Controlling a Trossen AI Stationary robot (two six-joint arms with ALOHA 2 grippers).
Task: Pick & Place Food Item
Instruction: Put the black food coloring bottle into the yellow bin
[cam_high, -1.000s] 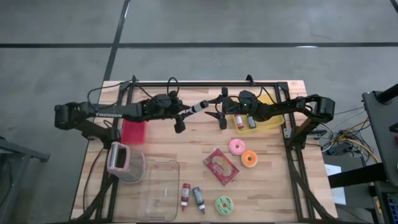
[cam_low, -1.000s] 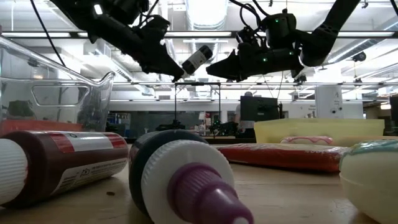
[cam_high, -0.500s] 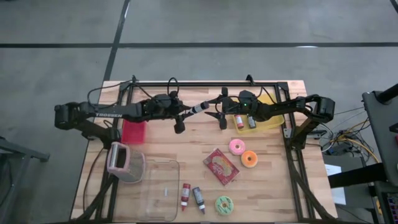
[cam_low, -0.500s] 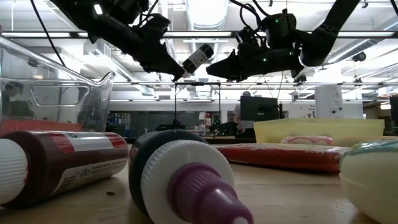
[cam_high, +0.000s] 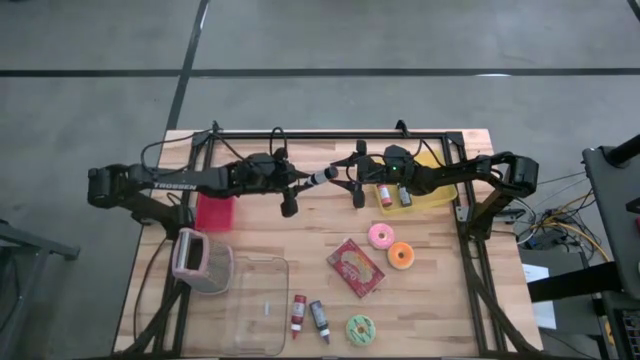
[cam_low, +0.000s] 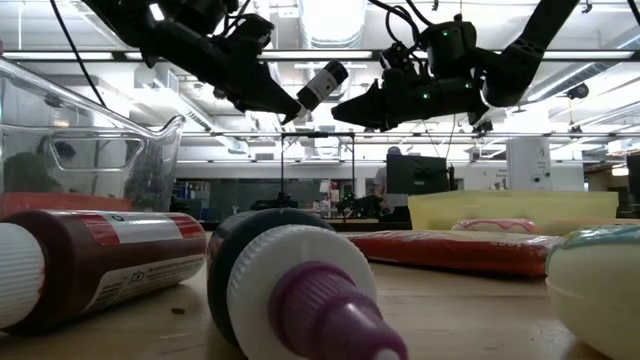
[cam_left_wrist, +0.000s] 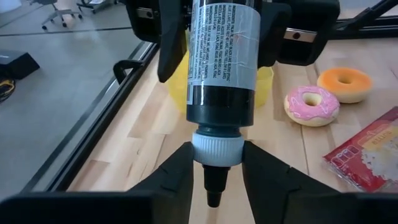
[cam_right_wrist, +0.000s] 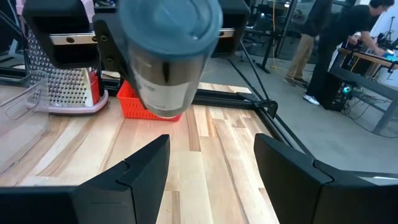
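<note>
Bottle (cam_high: 321, 177) hangs above your desk (cam_high: 300, 225), pinched at its cap by your left tool (cam_high: 300, 184); your right tool (cam_high: 350, 184), at three o'clock, gapes wide, empty.

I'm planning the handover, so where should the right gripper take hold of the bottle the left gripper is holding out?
Probably the labelled body. The left gripper is shut on the bottle at its white cap, leaving the cylinder free, base toward the open right gripper. Come straight on over the base end, fingers either side of the round wall.
</note>
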